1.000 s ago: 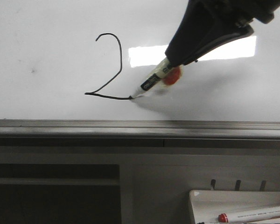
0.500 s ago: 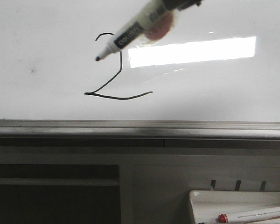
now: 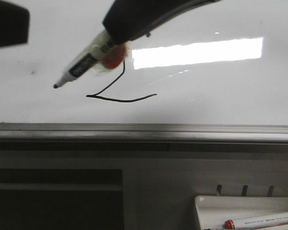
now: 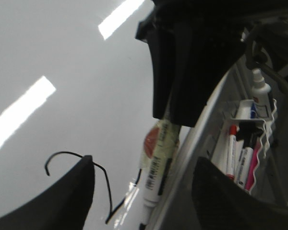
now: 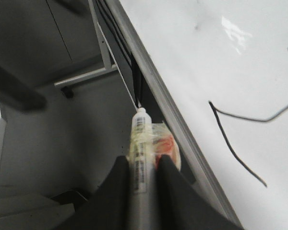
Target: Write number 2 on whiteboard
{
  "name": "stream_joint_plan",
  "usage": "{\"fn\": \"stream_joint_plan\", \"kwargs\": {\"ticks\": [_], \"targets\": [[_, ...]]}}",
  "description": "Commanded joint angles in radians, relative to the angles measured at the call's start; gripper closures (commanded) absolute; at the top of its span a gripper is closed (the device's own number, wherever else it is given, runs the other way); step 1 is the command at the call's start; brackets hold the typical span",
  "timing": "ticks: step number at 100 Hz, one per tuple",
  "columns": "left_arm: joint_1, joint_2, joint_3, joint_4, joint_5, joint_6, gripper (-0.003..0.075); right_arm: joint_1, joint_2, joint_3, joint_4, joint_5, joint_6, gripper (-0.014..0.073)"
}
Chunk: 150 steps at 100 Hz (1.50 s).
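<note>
the right end effector is clamped on a marker, tip off the whiteboard. the number 2 looks finished; best to withdraw without smudging.

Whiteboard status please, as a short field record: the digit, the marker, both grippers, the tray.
whiteboard: white, glossy, grey ledge along its lower edge
number 2: drawn in black; diagonal and base visible, top hidden behind the marker in the front view
marker: uncapped, tip off the line, left of the digit
right gripper: shut on the marker
left gripper: open, holding nothing
tray: lower right, holds a red-capped marker
</note>
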Motion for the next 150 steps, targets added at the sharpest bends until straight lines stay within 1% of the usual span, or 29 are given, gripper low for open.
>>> {"fn": "stream_joint_plan", "kwargs": {"ticks": [1, 10, 20, 30, 35, 42, 59, 66, 114, 121, 126, 130, 136, 143, 150], "targets": [[-0.012, 0.061, -0.030, -0.028, -0.040, -0.016, 0.0282, 0.043, -0.015, -0.036, 0.008, -0.096, -0.013, 0.0643], [-0.012, 0.105, -0.032, -0.026, -0.029, -0.016, 0.0282, 0.058, -0.014, -0.036, 0.007, -0.100, -0.013, 0.0643], [-0.012, 0.153, -0.032, -0.026, 0.011, 0.001, 0.0282, 0.058, -0.014, -0.036, 0.035, -0.084, -0.009, 0.0643], [-0.012, 0.182, -0.035, -0.026, 0.012, 0.010, 0.0283, 0.058, -0.014, -0.036, 0.055, -0.080, -0.009, 0.0643], [-0.012, 0.190, -0.036, -0.026, 0.010, 0.010, 0.0298, 0.058, -0.014, -0.036, 0.055, -0.084, -0.009, 0.0643], [-0.012, 0.194, -0.039, -0.028, 0.010, 0.010, 0.0369, 0.058, -0.014, -0.036, 0.055, -0.084, -0.009, 0.0643], [-0.012, 0.194, -0.039, -0.028, -0.014, 0.010, 0.0653, 0.058, -0.014, -0.036, 0.055, -0.080, -0.009, 0.0643], [-0.012, 0.194, -0.039, -0.028, -0.025, 0.010, 0.0741, 0.058, -0.014, -0.036, 0.055, -0.080, -0.009, 0.0643], [-0.012, 0.194, -0.041, -0.008, -0.030, 0.012, 0.0736, 0.058, 0.012, -0.036, 0.057, -0.053, -0.009, 0.0643], [-0.012, 0.194, -0.041, 0.009, -0.030, 0.012, 0.0699, 0.058, 0.023, -0.036, 0.057, -0.049, -0.009, 0.0643], [-0.012, 0.194, -0.041, 0.017, -0.030, 0.012, 0.0652, 0.058, 0.030, -0.036, 0.061, -0.049, -0.009, 0.0643], [-0.012, 0.194, -0.041, 0.020, -0.030, 0.012, 0.0599, 0.058, 0.032, -0.036, 0.063, -0.049, -0.009, 0.0643], [-0.012, 0.194, -0.041, 0.020, -0.030, 0.012, 0.0553, 0.058, 0.032, -0.036, 0.063, -0.049, -0.009, 0.0643], [-0.012, 0.194, -0.041, 0.020, -0.030, 0.012, 0.0528, 0.058, 0.032, -0.036, 0.063, -0.049, -0.009, 0.0643], [-0.012, 0.194, -0.041, 0.020, -0.030, 0.012, 0.0526, 0.058, 0.032, -0.036, 0.063, -0.049, -0.009, 0.0643]]}}
